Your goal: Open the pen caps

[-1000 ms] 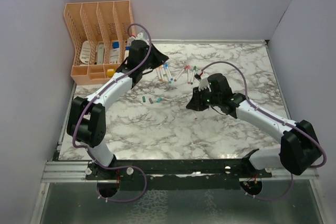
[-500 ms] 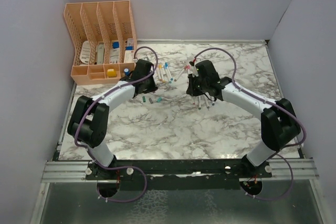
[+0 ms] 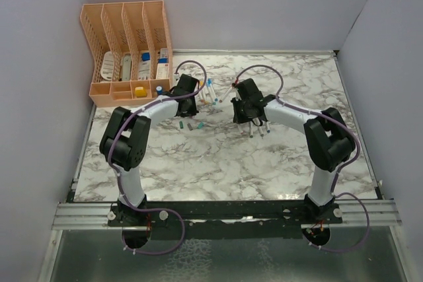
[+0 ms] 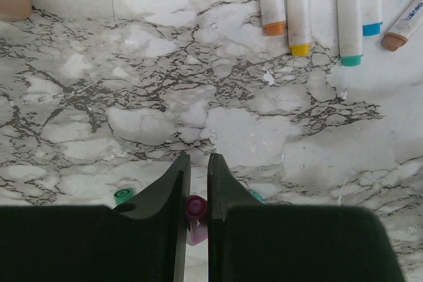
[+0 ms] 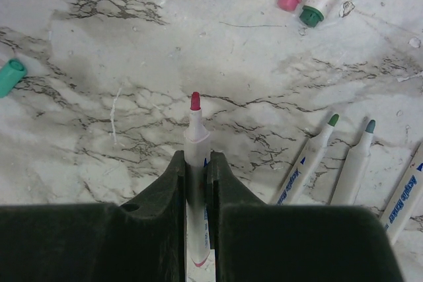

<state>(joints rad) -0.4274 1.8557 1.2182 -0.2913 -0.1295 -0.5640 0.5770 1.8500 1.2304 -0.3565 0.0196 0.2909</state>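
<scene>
- Pink cap [image 4: 195, 208] sits pinched at the bottom centre of the left wrist view. The left fingers [image 4: 197, 160] are closed to a narrow slit around it.
- White pen barrel [image 5: 196, 138] is clamped by the right fingers [image 5: 196, 156], shut tight on it at the bottom centre of the right wrist view. Its red tip is bare and points up the frame.
- Cap and pen are apart, so I judge this pen's uncapping done and the letting-go in hand.
- The next move calls for parting each pair of fingers low over bare marble worktop [image 4: 198, 104]. It should stay clear of the green cap [image 4: 123, 195] at lower left and the teal cap [image 5: 11, 76] at that view's left edge.
- In the overhead view the left arm [image 3: 142, 123] and right arm [image 3: 291, 117] rise from the bottom edge. Their elbows are folded outward and their forearms angle inward. The wrists are near each other but apart at upper centre.
- Farther up lie more pens [image 4: 297, 4] with orange, yellow and teal ends; whether those ends are caps I cannot tell.
- A peach organiser [image 3: 125, 37] stands at upper left.
</scene>
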